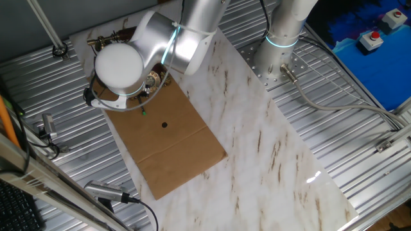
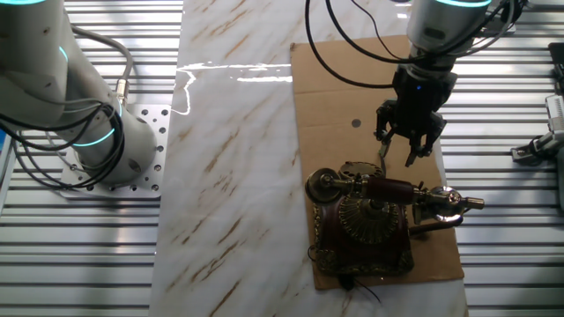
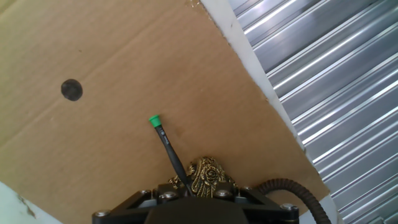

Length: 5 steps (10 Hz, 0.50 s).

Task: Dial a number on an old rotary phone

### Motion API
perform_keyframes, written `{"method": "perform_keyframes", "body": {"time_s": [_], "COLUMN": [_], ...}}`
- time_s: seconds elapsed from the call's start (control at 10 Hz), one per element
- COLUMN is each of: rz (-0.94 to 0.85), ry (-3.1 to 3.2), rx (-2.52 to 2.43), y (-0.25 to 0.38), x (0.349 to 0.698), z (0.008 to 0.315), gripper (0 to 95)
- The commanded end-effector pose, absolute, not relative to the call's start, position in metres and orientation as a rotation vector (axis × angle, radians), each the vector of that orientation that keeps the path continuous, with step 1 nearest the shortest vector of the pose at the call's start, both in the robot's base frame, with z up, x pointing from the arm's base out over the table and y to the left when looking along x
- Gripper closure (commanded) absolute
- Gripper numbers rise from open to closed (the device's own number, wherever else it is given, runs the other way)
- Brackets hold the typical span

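Brown cardboard lies on the marble table. The old rotary phone sits at the cardboard's end, its handset lying crosswise. Just above, the gripper pinches a thin black stick, green tip pointing out.

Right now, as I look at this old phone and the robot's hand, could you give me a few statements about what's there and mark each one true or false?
1. The old rotary phone sits on a sheet of brown cardboard. True.
2. The gripper holds a thin black stick with a green tip. True.
3. The green tip is pushed into the phone's dial. False: in the hand view it hangs over bare cardboard, beyond the phone's gold trim.
4. The handset has been lifted off and lies on the marble tabletop. False: it rests across the phone's cradle.
5. The cardboard has a small dark round spot. True.
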State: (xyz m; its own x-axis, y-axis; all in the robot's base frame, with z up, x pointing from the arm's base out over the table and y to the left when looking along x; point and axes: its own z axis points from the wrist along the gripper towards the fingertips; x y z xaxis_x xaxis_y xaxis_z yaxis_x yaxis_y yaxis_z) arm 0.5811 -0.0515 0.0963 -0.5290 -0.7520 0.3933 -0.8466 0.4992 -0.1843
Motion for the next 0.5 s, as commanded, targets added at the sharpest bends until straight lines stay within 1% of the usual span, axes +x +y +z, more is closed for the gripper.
{"method": "perform_keyframes", "body": {"time_s": [0.1,0.5], "rz": [0.532,0.531], "ry": [-2.477,-2.481], "rx": [1.358,1.356], "y": [-0.0520,-0.0520], "x": [0.5813,0.5814], "z": [0.0964,0.0963], "gripper": [57.0,57.0]}}
